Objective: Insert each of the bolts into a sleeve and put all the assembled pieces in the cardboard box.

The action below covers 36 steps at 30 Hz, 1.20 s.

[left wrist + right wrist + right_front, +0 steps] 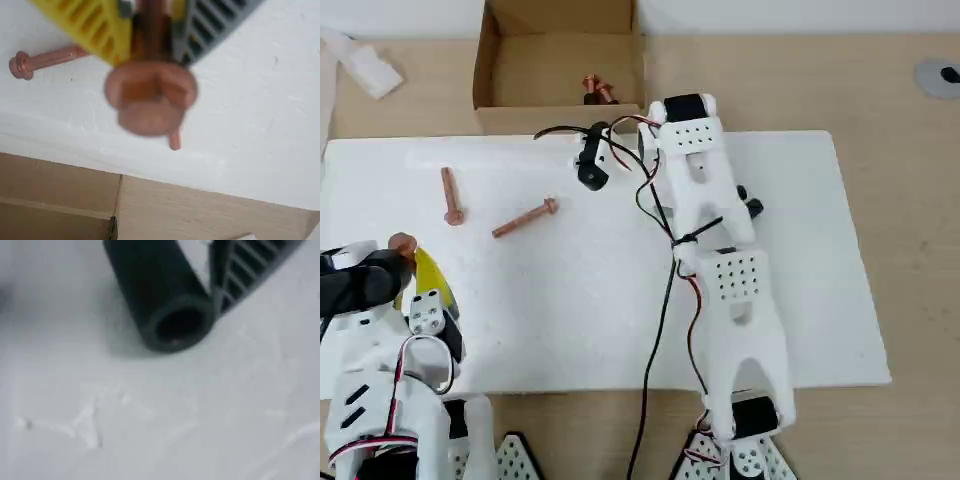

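My left gripper [408,257] stands near the white board's left edge, shut on a copper bolt [402,243]. In the left wrist view that bolt [150,97] points its head at the camera from between the yellow and grey fingers [85,25]. Two loose bolts [451,195] [525,218] lie on the board beyond it. My right gripper [592,165] is by the board's far edge, just in front of the cardboard box [500,70], shut on a black sleeve [170,305] whose open bore faces the camera. Copper pieces [597,90] lie inside the box.
The white foam board [800,300] covers most of the wooden table. Black and red cables [660,290] trail along the right arm. A white object [370,65] lies at the far left, and a grey disc [940,77] at the far right.
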{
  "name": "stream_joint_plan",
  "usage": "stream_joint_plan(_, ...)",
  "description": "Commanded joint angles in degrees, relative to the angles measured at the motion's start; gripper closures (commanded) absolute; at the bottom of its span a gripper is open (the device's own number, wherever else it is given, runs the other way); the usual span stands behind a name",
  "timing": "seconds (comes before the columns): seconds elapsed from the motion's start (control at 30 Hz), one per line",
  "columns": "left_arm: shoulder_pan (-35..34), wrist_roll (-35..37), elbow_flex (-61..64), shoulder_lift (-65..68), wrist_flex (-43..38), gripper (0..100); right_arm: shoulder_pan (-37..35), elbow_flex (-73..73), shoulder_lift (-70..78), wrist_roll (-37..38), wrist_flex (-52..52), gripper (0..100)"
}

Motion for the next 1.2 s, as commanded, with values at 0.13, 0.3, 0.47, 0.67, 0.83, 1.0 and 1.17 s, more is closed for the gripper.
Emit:
stream_joint_plan(0.13, 0.9, -0.5, 0.1, -0.4, -0.3, 99, 0.0, 1.0, 1.4, 0.4, 1.2, 93.6)
stream_joint_plan(0.3, 0.9, -0.5, 0.1, -0.4, -0.3, 99, 0.0, 1.0, 1.4, 0.4, 1.2, 99.0)
stream_joint_plan(0.47, 0.9, -0.5, 0.1, -0.4, -0.1, 99, 0.0, 1.0, 1.2, 0.4, 1.3, 98.9)
stream_joint_plan(0.67, 0.9, -0.5, 0.1, -0.4, 0.0, 99, -0.5, -0.1, -0.8, -2.3, 1.3, 98.9)
stream_joint_plan(0.83, 0.9, -0.5, 0.1, -0.4, 0.1, 99, -2.6, -1.7, -9.1, -6.2, 1.3, 98.9)
stream_joint_plan(1.0, 0.9, -0.5, 0.1, -0.4, -0.2, 99, -5.9, 1.0, -19.6, -7.2, 1.3, 98.9)
stream_joint_plan(1.17, 0.7, -0.6, -0.3, -0.3, -0.1, 99, -8.0, 7.2, -29.5, -8.4, 1.3, 98.9)
